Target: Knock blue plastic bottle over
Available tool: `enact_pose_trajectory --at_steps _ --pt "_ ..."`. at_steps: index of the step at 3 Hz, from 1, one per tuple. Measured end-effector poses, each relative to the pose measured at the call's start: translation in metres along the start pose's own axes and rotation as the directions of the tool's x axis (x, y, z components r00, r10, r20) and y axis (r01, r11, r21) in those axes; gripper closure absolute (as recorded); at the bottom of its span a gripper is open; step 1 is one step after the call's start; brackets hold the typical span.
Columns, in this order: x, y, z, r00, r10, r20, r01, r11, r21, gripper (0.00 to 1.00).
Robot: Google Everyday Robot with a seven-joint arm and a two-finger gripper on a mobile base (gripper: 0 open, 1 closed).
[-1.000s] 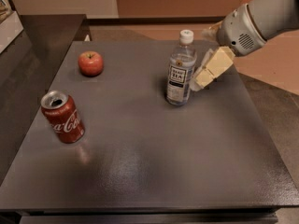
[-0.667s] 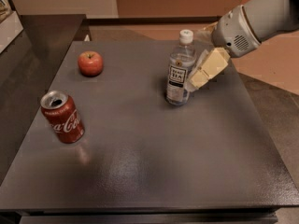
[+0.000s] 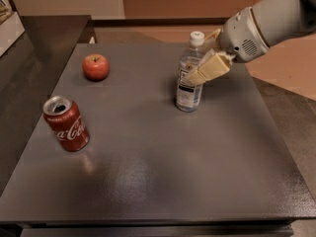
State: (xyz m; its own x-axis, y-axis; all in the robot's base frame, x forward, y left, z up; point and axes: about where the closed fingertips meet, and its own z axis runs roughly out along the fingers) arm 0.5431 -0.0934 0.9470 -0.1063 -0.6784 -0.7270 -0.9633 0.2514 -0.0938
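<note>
The blue plastic bottle (image 3: 190,72), clear with a white cap and a white and dark label, stands on the grey table (image 3: 148,152), right of centre towards the back. It stands upright. My gripper (image 3: 201,72) comes in from the upper right, and its cream-coloured fingers (image 3: 207,69) lie across the bottle's upper body, still open and not yet gripping it. The arm (image 3: 266,23) reaches in from the top right corner.
A red apple (image 3: 96,66) sits at the back left of the table. A red Coca-Cola can (image 3: 65,123), opened, stands upright at the left. A dark counter (image 3: 29,53) runs along the left side. Beyond the table's right edge is brown floor (image 3: 296,112).
My gripper has moved left, from beside the bottle's right side to its upper body. The bottle still stands; the can and apple have not moved.
</note>
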Motion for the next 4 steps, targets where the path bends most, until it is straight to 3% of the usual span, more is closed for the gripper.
enact_pose_trajectory --at_steps 1,2,3,4 --pt "-0.002 0.0 -0.001 1.0 -0.002 0.001 0.002 1.0 -0.001 0.64" --pt "-0.013 -0.005 -0.013 0.999 -0.034 -0.043 0.034 0.9992 0.021 0.87" --pt "-0.028 -0.019 -0.031 0.985 -0.081 -0.154 0.089 0.9947 0.051 1.0" --pt "-0.034 -0.034 -0.04 0.947 -0.131 -0.294 0.153 0.9867 0.055 1.0"
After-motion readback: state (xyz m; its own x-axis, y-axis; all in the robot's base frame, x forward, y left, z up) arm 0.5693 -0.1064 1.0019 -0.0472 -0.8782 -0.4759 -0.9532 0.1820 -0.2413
